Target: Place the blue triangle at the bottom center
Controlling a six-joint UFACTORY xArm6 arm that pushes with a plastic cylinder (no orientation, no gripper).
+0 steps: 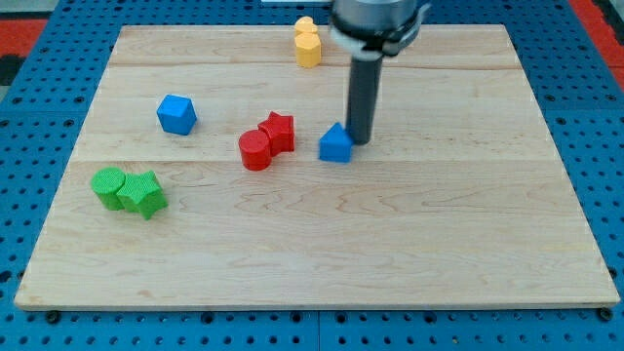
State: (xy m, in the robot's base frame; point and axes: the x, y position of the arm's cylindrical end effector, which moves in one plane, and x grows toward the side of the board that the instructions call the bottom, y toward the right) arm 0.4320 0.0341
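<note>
Blue triangle (pixel 335 143) sits near the middle of the bench (pixel 390 253), just right of the two red blocks (pixel 266 141), with my tip (pixel 360 142), a plain rod holding nothing, touching its upper-right side, so a push toward the view's bottom suits.

Board bottom open; red blocks (pixel 266 141) crowd blue triangle's (pixel 335 144) left.

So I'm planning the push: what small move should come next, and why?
Probably push toward the view's bottom: my tip sits at the blue triangle's upper right edge, apparently touching, and the board's bottom center lies below it. Shift slightly left first, so the block doesn't slide sideways.
</note>
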